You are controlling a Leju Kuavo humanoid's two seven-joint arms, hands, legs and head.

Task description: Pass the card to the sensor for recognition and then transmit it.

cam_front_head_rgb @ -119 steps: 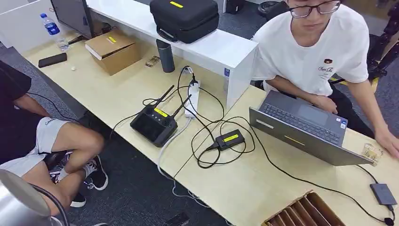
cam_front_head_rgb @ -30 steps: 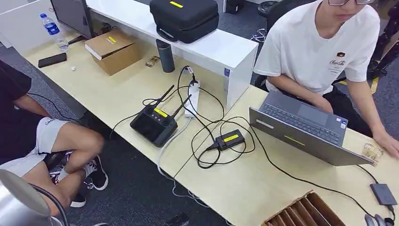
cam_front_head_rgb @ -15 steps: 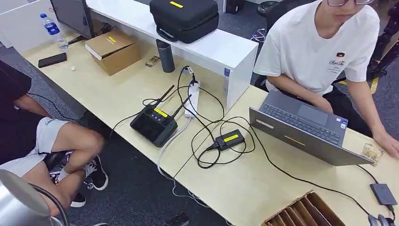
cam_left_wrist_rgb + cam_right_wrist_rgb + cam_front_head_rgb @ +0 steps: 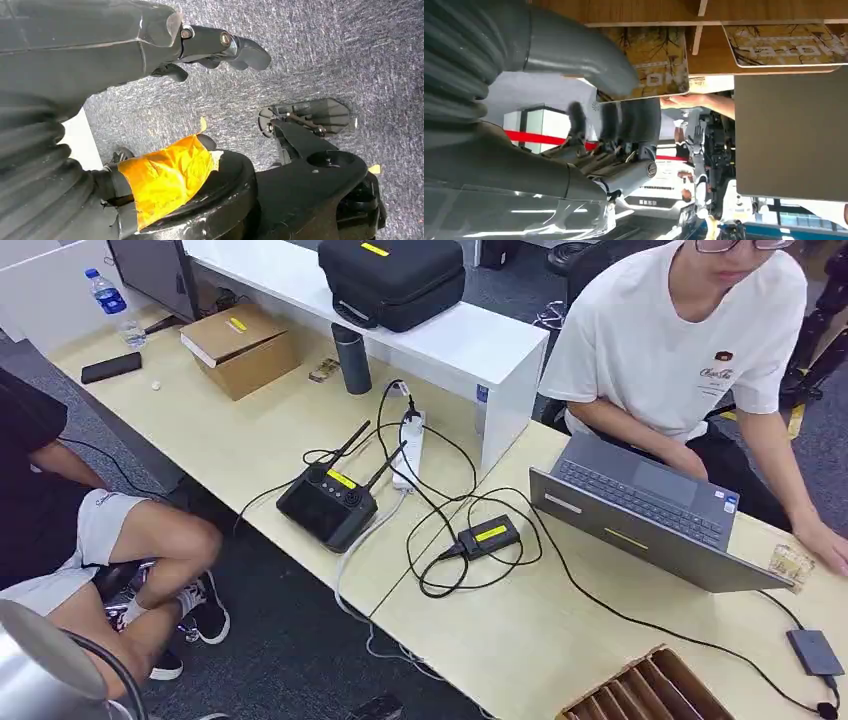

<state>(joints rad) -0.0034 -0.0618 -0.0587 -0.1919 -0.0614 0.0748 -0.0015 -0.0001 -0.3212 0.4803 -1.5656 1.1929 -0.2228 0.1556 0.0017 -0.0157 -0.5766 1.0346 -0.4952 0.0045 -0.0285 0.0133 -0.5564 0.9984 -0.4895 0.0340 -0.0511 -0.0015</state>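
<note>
Head view: the grey fingertips that showed at the lower right corner of the frame a second ago and half a second ago have gone from it; the person in the white shirt sits as half a second ago, upright compared with four seconds ago. On the pale desk stand one open laptop, one black sensor with a yellow label, one black controller with two antennas, one white power strip, one small dark box and one slotted wooden card holder at the lower edge. A second person sits at the left. Left wrist view: the left robot hand hangs over grey carpet, fingers loosely curled, holding nothing. Right wrist view: the right robot hand is close against the wooden holder; one card lies between its thumb and dark fingers, though a firm pinch cannot be told; a second card sits in the neighbouring slot.
</note>
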